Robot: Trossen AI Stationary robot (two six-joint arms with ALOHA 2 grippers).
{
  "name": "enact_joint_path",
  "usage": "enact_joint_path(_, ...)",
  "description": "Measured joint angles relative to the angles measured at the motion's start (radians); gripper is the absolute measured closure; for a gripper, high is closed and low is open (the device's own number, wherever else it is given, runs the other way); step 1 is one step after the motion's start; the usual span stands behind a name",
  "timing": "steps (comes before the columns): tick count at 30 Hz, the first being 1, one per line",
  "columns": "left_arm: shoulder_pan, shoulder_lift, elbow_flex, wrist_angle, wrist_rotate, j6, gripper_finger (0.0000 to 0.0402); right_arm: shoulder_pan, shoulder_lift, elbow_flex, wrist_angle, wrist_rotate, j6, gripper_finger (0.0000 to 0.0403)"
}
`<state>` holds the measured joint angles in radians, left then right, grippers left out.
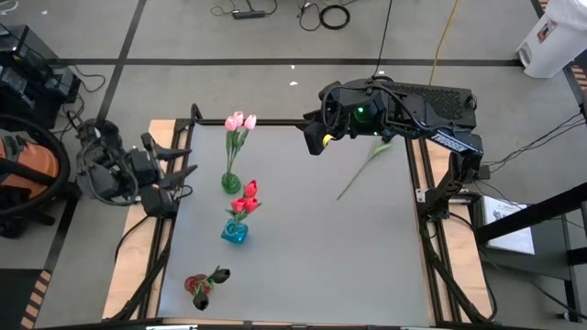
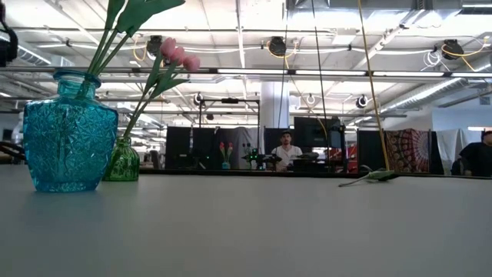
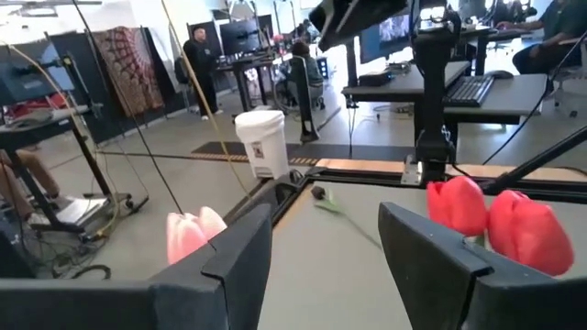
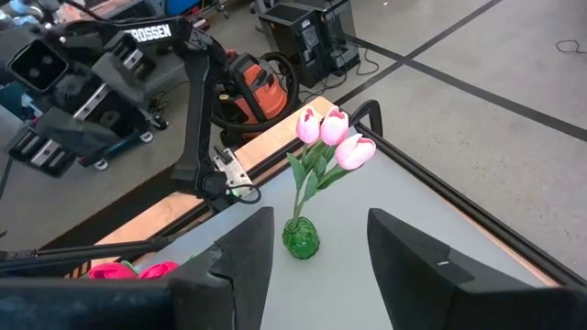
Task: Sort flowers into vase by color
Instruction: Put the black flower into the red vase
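My left gripper [image 1: 183, 160] is moving at the left edge of the table [image 1: 312, 266] in the overhead picture, its fingers spread wide with nothing between them. My right gripper [image 1: 315, 139] hangs over the upper middle of the table, fingers also well apart and empty.

Down the left-centre of the overhead frame stand three vases. The green vase [image 1: 230, 182] sits uppermost and holds the pink tulips [image 1: 240, 121], whose heads lean toward the top edge. Below it the blue vase [image 1: 235, 232] holds the red tulips [image 1: 247, 195]. Near the lower left is a dark red vase [image 1: 199, 291] with a dark tulip [image 1: 218, 275] in it.

One loose flower stem [image 1: 365, 165] lies flat on the table at upper right, just below my right arm and well apart from the vases; its head is hidden under the arm, so I cannot tell its colour.

In the table-level picture a seated person [image 2: 287, 150] shows centre background. A white bin [image 1: 553, 37] stands on the floor at the overhead frame's top right.
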<state>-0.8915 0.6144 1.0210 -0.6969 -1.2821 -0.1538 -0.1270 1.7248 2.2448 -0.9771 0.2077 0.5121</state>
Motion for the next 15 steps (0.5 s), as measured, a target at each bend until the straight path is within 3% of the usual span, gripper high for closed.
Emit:
enact_joint_path(8, 0.0, 0.093, 0.0, -0.001, 0.001, -0.101, 0.0194, 0.0, 0.0, 0.0, 0.0, 0.0, 0.0, 0.0234)
enact_joint_path(15, 0.0, 0.16, 0.0, -0.017, 0.005, -0.097, 0.0194, 0.0, 0.0, 0.0, 0.0, 0.0, 0.0, 0.0234)
